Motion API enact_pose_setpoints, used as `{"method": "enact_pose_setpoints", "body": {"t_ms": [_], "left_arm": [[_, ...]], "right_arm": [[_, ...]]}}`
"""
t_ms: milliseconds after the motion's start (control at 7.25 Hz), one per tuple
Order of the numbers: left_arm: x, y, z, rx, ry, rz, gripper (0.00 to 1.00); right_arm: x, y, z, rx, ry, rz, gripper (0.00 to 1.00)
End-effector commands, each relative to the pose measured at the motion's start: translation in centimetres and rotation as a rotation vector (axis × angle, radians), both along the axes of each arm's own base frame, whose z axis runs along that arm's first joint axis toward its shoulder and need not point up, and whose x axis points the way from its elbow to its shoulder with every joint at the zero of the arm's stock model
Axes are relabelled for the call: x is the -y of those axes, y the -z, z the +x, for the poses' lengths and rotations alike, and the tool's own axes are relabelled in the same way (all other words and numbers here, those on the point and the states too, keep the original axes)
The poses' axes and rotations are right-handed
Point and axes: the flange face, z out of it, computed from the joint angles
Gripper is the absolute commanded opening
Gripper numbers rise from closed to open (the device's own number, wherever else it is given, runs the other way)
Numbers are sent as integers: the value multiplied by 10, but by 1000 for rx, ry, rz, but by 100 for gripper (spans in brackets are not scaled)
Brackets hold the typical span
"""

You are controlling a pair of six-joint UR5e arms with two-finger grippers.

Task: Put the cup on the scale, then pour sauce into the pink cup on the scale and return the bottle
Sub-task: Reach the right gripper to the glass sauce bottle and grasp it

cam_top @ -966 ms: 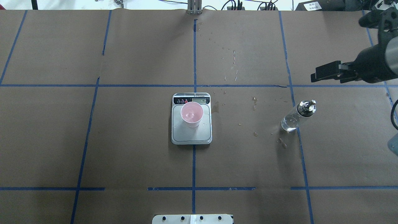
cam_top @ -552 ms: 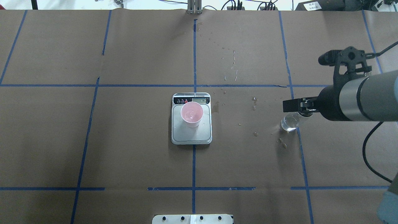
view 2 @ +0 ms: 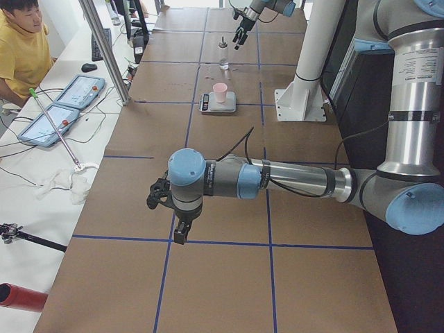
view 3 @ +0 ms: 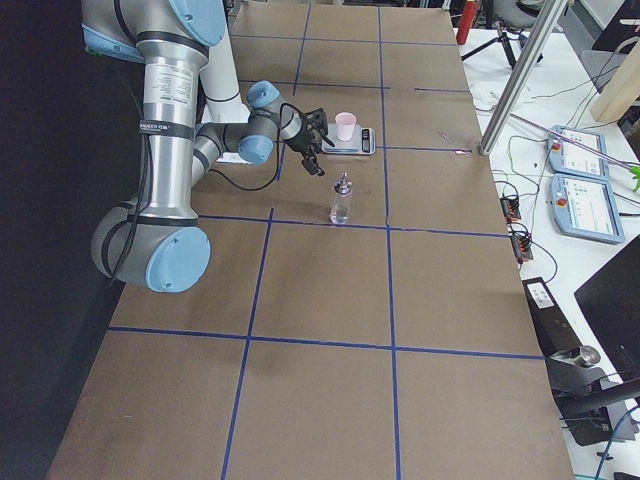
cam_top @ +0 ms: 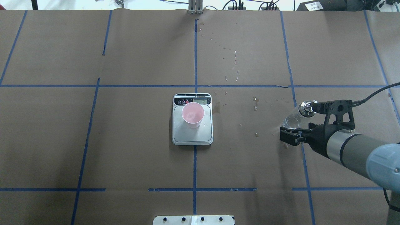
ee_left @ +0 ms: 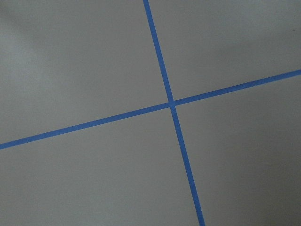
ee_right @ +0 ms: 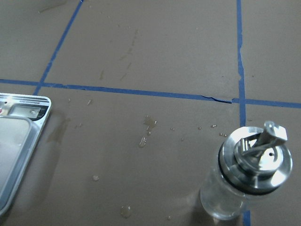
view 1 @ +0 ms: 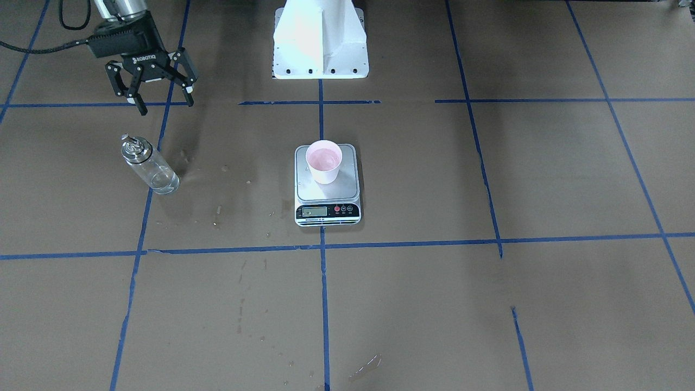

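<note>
The pink cup (view 1: 324, 161) stands upright on the platform of the scale (view 1: 347, 190) at the table's middle; the same cup (cam_top: 193, 115) and scale (cam_top: 192, 136) show in the overhead view. The clear bottle (view 1: 150, 166) with its silver pour spout stands alone on the brown paper, untouched. My right gripper (view 1: 164, 102) hangs open and empty above the table, on the robot's side of the bottle (cam_top: 294, 118). The right wrist view looks down on the bottle (ee_right: 249, 174) and a corner of the scale (ee_right: 14, 141). My left gripper (view 2: 173, 222) shows only in the exterior left view, far from everything; it is empty, but I cannot tell whether it is open or closed.
Small wet drops (cam_top: 255, 104) dot the paper between scale and bottle. The white robot base (view 1: 320, 43) stands behind the scale. A person (view 2: 21, 48) sits at a side bench with tablets (view 2: 66, 104) and a slanted metal post (view 2: 104, 48).
My right arm has swung from beyond the bottle, over it, to its robot-facing side. Bottle, cup and scale have not moved.
</note>
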Motion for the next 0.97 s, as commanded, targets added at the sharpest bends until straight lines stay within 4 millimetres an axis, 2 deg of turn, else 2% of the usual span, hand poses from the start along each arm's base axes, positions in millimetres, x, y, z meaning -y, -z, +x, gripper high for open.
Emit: {"method": "enact_pose_setpoints", "body": {"t_ms": [0,414,828], "left_arm": [[0,4,0,-1,0,9,100],[1,8,3,-28,-4,15,100],[1,8,3,-28,-5,17,100]], "right_arm": [[8,-77,-31,-2,-63,65,100],[11,-93,-41,-41,-87,80,100],[16,-89,-38,-47,-143,114,100]]}}
